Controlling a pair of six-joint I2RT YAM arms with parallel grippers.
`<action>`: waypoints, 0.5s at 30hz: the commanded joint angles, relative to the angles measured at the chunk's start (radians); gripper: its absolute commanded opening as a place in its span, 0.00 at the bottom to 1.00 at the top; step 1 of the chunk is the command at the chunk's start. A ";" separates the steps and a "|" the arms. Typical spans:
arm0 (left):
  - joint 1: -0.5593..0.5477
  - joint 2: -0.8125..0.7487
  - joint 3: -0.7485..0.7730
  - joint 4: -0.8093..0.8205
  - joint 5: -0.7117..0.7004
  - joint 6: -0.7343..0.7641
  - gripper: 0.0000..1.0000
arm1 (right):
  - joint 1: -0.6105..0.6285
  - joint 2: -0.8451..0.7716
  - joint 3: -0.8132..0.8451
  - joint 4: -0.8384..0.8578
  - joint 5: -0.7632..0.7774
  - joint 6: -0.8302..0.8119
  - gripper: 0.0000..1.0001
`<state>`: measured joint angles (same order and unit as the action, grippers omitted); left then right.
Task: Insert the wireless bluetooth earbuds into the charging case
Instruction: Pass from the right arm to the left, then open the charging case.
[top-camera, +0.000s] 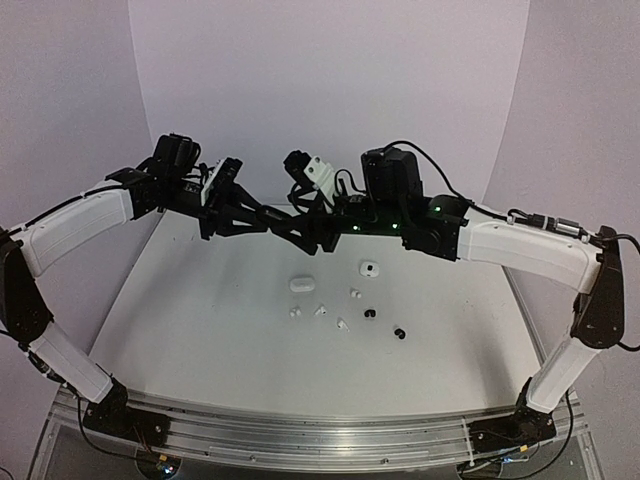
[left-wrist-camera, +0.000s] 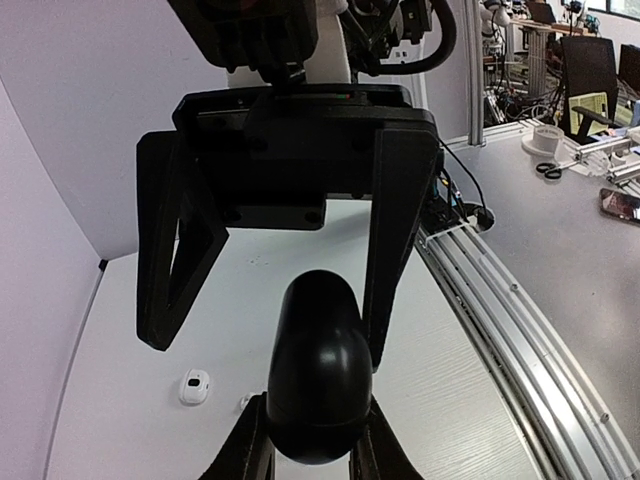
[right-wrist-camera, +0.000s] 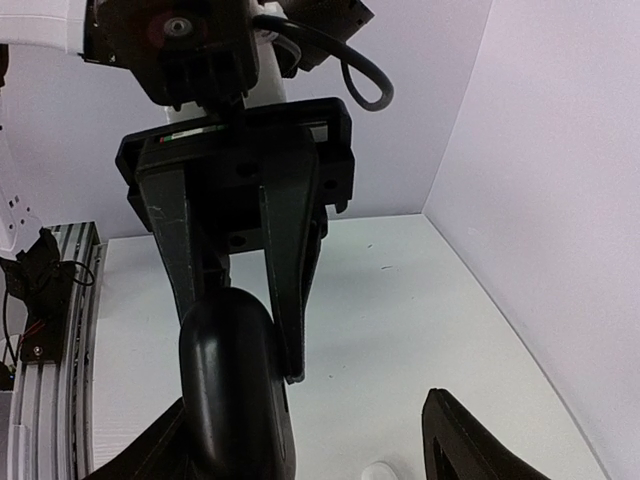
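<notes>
High over the back of the table, my left gripper (top-camera: 255, 215) is shut on a black charging case (left-wrist-camera: 320, 370), which stands up between its two fingers (left-wrist-camera: 375, 452). My right gripper (right-wrist-camera: 300, 420) faces it and is open. One right finger lies beside the black case (right-wrist-camera: 235, 390), and the other finger (right-wrist-camera: 470, 435) stands well apart. Down on the table lie white earbuds (top-camera: 320, 311), (top-camera: 343, 323), (top-camera: 355, 293) and two black earbuds (top-camera: 370, 313), (top-camera: 400, 332). Neither gripper holds an earbud.
Two white cases (top-camera: 302, 284), (top-camera: 369, 268) lie on the white table (top-camera: 200, 330) below the grippers. One white case (left-wrist-camera: 194, 386) also shows in the left wrist view. Purple walls close in the back and sides. A metal rail (top-camera: 300, 430) runs along the near edge.
</notes>
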<state>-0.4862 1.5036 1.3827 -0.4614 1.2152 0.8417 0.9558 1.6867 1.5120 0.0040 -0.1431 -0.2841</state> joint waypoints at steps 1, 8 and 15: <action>-0.002 -0.013 0.049 -0.103 -0.008 0.125 0.00 | -0.015 -0.028 0.035 0.037 0.060 0.025 0.72; -0.002 -0.001 0.067 -0.156 -0.025 0.155 0.00 | -0.016 -0.027 0.045 0.037 0.040 0.032 0.71; -0.001 0.000 0.067 -0.162 -0.020 0.156 0.00 | -0.017 -0.020 0.053 0.037 0.042 0.040 0.71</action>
<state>-0.4854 1.5059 1.4147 -0.5561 1.1703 0.9702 0.9562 1.6864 1.5120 -0.0084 -0.1420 -0.2687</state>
